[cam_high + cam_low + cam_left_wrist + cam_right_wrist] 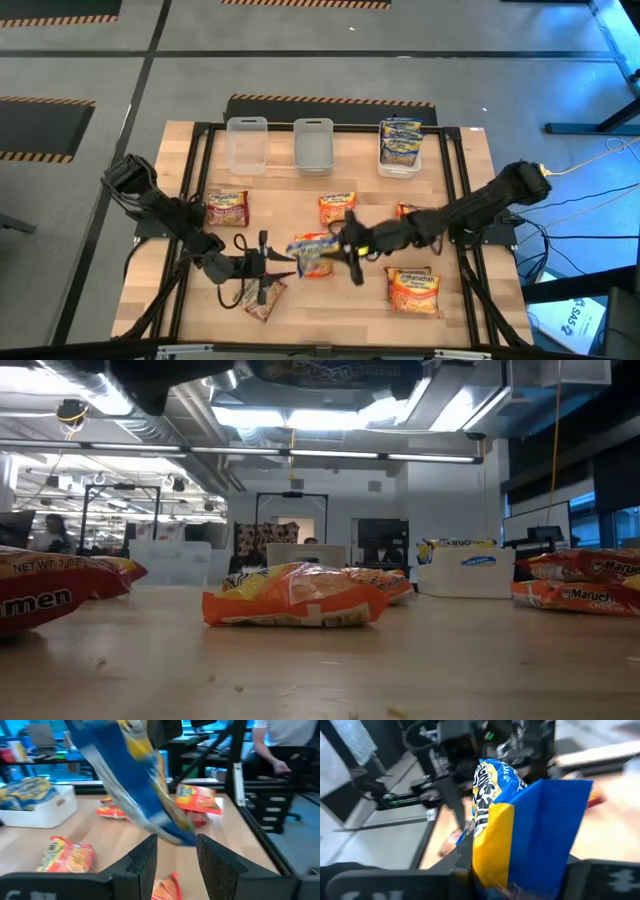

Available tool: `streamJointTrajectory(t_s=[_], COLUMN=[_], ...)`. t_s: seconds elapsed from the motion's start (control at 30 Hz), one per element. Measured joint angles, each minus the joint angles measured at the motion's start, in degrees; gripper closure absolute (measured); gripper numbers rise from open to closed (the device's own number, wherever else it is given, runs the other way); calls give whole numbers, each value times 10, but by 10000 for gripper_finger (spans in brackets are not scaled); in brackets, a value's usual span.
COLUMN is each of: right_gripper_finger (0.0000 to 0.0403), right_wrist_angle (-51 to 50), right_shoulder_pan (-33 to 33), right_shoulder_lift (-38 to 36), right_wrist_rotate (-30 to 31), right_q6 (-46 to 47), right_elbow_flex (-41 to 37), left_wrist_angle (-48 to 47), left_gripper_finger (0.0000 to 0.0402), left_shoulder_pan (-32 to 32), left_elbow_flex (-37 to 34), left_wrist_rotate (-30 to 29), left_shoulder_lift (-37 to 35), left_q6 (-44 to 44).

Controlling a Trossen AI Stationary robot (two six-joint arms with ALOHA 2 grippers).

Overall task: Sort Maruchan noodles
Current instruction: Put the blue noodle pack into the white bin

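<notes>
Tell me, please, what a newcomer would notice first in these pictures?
Probably the blue-and-yellow noodle packet held above the table's middle by the right gripper, with the open left gripper just beside it. Next, the far-right tub already holding blue packets.

Glossy crinkled plastic packet; wooden table

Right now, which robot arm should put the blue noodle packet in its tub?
Probably the right arm. Its gripper already holds the blue-and-yellow packet and is nearer the tub of blue packets. The left gripper is open and empty.
</notes>
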Motion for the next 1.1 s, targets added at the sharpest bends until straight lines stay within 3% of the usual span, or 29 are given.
streamJointTrajectory(t_s=[0.2, 0.33, 0.5, 0.73, 0.9, 1.1], right_gripper_finger=[301, 308, 303, 306, 299, 304], right_wrist_angle=[-98, -180, -254, -144, 15, 86], right_shoulder_pan=[-36, -43, -40, -41, -40, -41], right_shoulder_lift=[-56, -91, -145, -187, -186, -187], right_wrist_rotate=[-3, -13, 14, 18, 8, 6], right_q6=[-28, -25, -13, -8, 12, 12], right_elbow_flex=[0, 0, -4, -126, -218, -249], left_wrist_angle=[1, -47, -60, -77, -97, -95], left_gripper_finger=[267, 253, 248, 250, 248, 248], left_shoulder_pan=[54, 96, 120, 176, 199, 203], left_elbow_flex=[5, 5, 5, 5, 5, 5], left_wrist_rotate=[-2, -47, 16, 204, 195, 194], left_shoulder_lift=[0, -9, -41, -85, -80, -81], left_q6=[7, -59, -75, -80, -83, -106])
